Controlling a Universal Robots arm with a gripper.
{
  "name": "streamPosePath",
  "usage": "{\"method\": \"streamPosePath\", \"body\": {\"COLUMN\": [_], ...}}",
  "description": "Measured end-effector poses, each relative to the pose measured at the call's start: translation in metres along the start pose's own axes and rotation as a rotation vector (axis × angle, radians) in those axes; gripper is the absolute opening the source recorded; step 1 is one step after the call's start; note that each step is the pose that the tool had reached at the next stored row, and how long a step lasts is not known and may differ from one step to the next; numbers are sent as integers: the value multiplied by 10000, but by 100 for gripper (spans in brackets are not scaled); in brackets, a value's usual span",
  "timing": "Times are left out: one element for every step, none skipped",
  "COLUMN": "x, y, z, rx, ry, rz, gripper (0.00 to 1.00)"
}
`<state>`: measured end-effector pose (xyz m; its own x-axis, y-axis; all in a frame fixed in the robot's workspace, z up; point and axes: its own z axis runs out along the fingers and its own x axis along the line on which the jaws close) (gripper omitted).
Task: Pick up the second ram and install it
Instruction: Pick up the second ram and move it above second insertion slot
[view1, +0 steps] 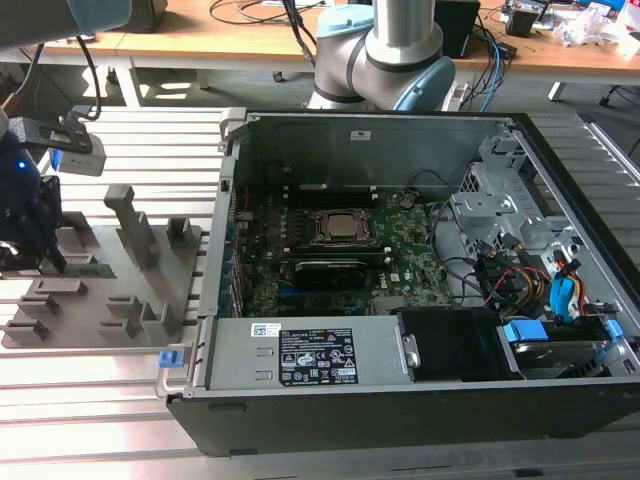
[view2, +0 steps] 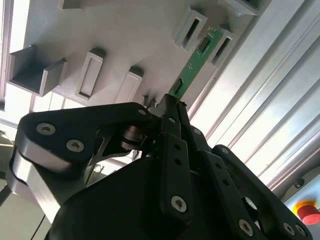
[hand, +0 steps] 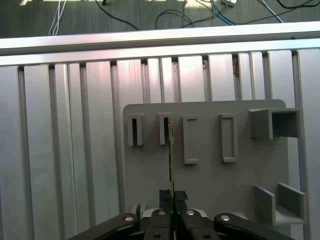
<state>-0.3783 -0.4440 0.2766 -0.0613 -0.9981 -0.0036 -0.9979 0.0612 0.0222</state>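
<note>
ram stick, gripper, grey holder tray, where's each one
ram stick (view2: 191, 65), second wrist view, middle of the green board
gripper (view2: 169, 100), second wrist view, between fingertips shut on the ram stick
holder tray (view2: 130, 30), second wrist view, flat base

We see the memory stick (view2: 192, 67) as a glossy green board with small dark matt chips. The gripper (view2: 167, 102) looks like matt black metal with shiny screws. The holder tray (hand: 210, 185) is smooth matt grey plastic, and the table (hand: 65, 150) under it is ribbed bare metal with a soft sheen. The computer case (view1: 400, 420) is dark matt metal, and the desk (view1: 200, 35) looks wooden.
</note>
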Motion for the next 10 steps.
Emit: {"method": "streamPosePath", "body": {"x": [0,0,0,0,0,0,0,0,-1,-1], "y": [0,0,0,0,0,0,0,0,1,1], "z": [-18,-37,-46,-55,-67,-76,-89,-106,-115,-128], "rx": [0,0,0,-1,-1,-1,0,0,0,-1], "ry": [1,0,0,0,0,0,-1,0,0,0], "rz": [-1,-2,0,0,-1,-1,-1,-1,-1,-1], "gripper": [13,13,13,13,13,13,13,13,13,13]}}
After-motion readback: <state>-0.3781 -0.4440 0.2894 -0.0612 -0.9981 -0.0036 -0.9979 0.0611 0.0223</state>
